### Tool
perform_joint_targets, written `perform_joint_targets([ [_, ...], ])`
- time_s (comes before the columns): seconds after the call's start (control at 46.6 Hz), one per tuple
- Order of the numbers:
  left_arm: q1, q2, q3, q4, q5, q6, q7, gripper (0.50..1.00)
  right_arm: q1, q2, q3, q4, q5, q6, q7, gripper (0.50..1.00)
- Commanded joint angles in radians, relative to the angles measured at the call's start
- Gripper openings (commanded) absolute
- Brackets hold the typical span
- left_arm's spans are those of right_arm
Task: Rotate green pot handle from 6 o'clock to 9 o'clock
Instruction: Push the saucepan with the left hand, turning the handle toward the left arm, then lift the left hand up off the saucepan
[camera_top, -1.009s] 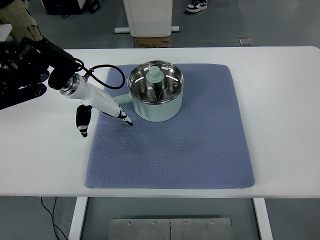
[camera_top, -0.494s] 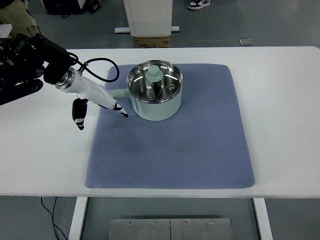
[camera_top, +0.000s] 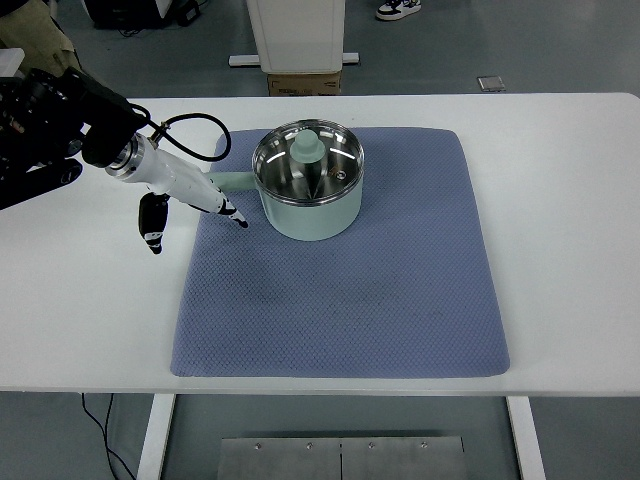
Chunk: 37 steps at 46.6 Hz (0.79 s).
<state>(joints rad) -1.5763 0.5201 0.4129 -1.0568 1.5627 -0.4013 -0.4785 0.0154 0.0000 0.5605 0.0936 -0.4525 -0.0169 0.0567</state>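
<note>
White and broad, the table (camera_top: 560, 250) carries a blue-grey quilted fabric mat (camera_top: 350, 300) whose near half lies bare. Further back on the mat, toward its far left corner, stands the pale green metal pot with a shiny steel interior (camera_top: 307, 195), and a green-knobbed lid (camera_top: 307, 150) sits on it. Its short green handle (camera_top: 228, 181) points to the picture's left, roughly the 9 o'clock position, so the turn looks about complete. The left hand (camera_top: 195, 195) reaches in from the left edge, its white fingers (camera_top: 222, 203) with dark tips stretched out straight and loosely spread just beside and in front of the handle, gripping nothing; whether they touch the handle I cannot tell. A dark thumb-like digit (camera_top: 151, 222) hangs down over the bare table. The right hand is not in view. The pot is probably rigid and moderately light, its enamel smooth and likely slippery, while the textured mat would resist sliding; the handle is the sensible place to push or hold. Beyond the table's far edge sits a cardboard box (camera_top: 303, 84) on the grey floor.
</note>
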Motion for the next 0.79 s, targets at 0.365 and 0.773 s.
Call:
perform_joint_targets([
  [0.365,0.001,0.0,0.009,0.02,0.016,0.025,0.0,1.0,0.0,0.0,-0.001,0.0,0.0,0.0,0.0,1.0],
  [0.773,0.012,-0.002,0.011,-0.069,-0.012,0.002,-0.012,1.0,0.0,0.0,0.001,0.0,0.0,0.0,0.0,1.0],
])
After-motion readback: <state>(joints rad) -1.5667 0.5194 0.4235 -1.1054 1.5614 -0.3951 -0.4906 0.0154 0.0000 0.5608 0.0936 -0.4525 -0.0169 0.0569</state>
